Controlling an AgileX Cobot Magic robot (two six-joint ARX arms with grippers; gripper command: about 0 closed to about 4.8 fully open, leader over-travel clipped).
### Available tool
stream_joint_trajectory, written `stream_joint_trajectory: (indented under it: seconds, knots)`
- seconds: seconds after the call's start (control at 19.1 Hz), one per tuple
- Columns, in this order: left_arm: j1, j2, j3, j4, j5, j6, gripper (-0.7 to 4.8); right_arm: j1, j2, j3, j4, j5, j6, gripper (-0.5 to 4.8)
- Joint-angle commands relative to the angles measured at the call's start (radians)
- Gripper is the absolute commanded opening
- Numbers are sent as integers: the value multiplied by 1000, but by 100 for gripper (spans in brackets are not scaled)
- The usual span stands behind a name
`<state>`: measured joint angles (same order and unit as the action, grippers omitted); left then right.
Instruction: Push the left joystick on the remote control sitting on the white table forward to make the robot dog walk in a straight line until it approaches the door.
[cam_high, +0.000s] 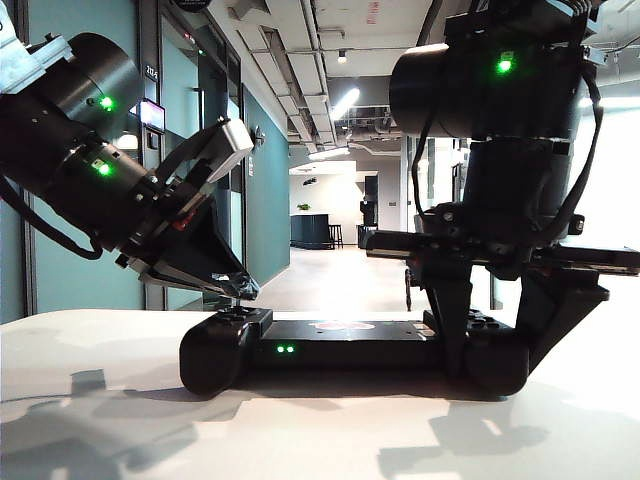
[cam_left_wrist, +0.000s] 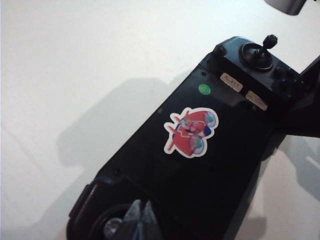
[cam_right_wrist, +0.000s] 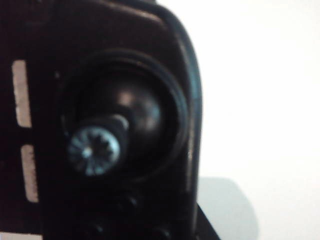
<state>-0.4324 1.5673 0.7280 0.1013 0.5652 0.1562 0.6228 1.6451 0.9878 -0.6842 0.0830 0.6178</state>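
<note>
flanking one remote control (cam_high: 340, 345) (two green lights (cam_high: 285, 349)): left hand (cam_high: 243, 288) closed at the left joystick (cam_high: 232, 301), right hand (cam_high: 495, 345) clamping its end

surface: white table (cam_high: 90, 400) | on it: remote control (cam_high: 340, 345), lying flat

Teal-walled corridor (cam_high: 265, 190), ceiling lights (cam_high: 345, 100)

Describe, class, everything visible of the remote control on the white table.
The remote control is a wide black gamepad lying flat on the white table: long middle bar, bulbous handles, two green lights, red-white sticker, thumbsticks. The left gripper is shut just above its left joystick; the right gripper straddles its right handle.
</note>
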Motion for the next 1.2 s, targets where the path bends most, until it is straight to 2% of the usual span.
stream_joint_trajectory:
  seconds: [0.05, 0.57, 0.84, 0.99, 1.15, 1.2]
  knots:
    - [2, 0, 5, 12, -8, -13, -5, 0, 0, 1, -15, -10, -1, 156]
    - [38, -1, 5, 5, -6, -17, -5, 0, 0, 1, -15, -10, -2, 156]
    - [37, -20, 6, 10, 39, -19, -5, 0, 0, 1, -16, -10, -2, 156]
    - [37, -63, 21, 10, 52, -76, -5, 0, 0, 1, -14, -10, -2, 156]
    - [37, -107, 79, 19, 136, -142, -5, 0, 0, 1, -14, -10, -2, 156]
    - [37, -123, 117, 18, 135, -170, -5, -1, 0, 1, -14, -10, -2, 156]
